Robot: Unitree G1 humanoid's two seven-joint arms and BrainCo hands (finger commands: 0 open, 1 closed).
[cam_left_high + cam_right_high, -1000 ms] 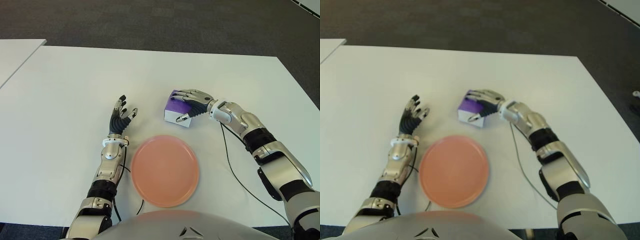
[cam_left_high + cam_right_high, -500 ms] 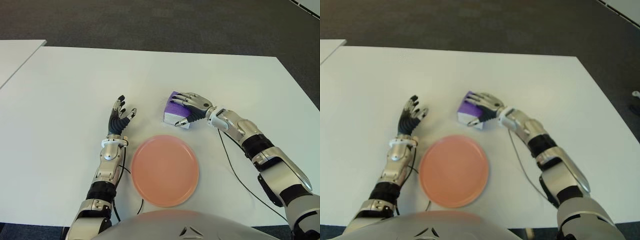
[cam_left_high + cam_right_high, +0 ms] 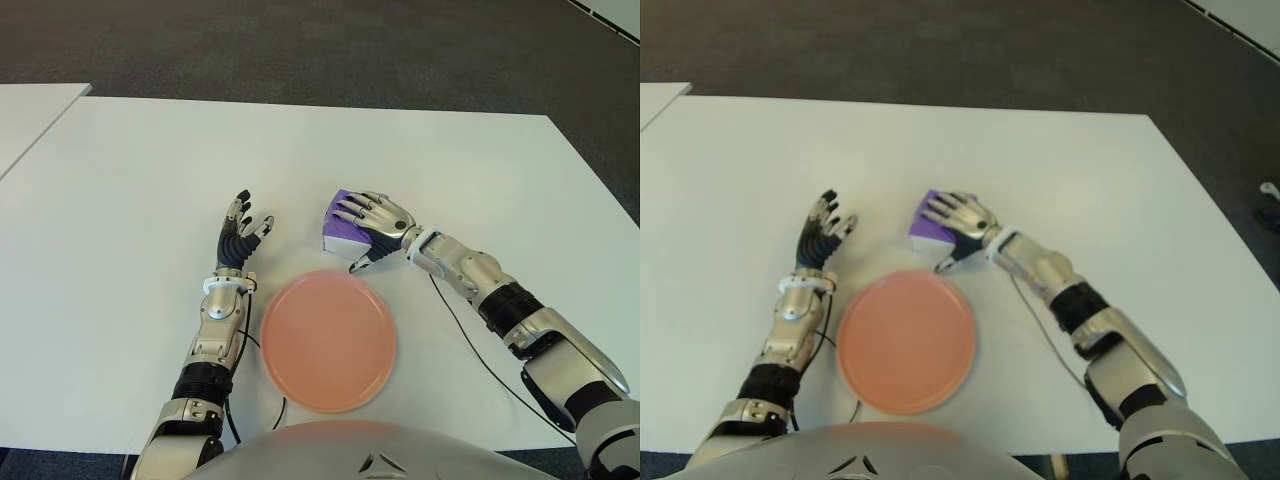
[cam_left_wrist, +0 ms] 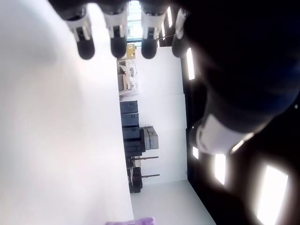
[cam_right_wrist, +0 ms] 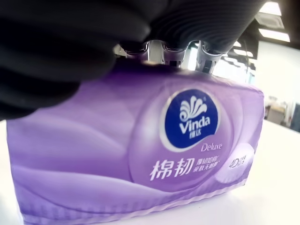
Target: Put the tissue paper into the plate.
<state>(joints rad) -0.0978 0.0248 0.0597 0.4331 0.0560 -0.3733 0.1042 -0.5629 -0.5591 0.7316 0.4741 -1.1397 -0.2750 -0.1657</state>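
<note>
Tissue pack (image 5: 140, 154): purple soft pack, "Vinda Deluxe" badge, standing on white table (image 3: 130, 170).
Right hand (image 3: 375, 222): fingers spread over the pack, not gripping it.
Left hand (image 3: 238, 236): spread, empty, left of pink plate (image 3: 328, 340).

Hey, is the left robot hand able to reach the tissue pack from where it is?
Probably yes, bare table lies between left robot hand and tissue pack, but the right robot hand already covers it.

The robot's left hand (image 3: 240, 232) has a black ribbed base and fingers with silver knuckle segments and black tips; behind them sits a white wrist cuff, then a silver forearm with black joint bands; the right hand (image 3: 373, 222) is silver-backed with dark fingers; a thin black cable trails from each arm; a grey rounded torso shell lies farthest behind the fingers.
</note>
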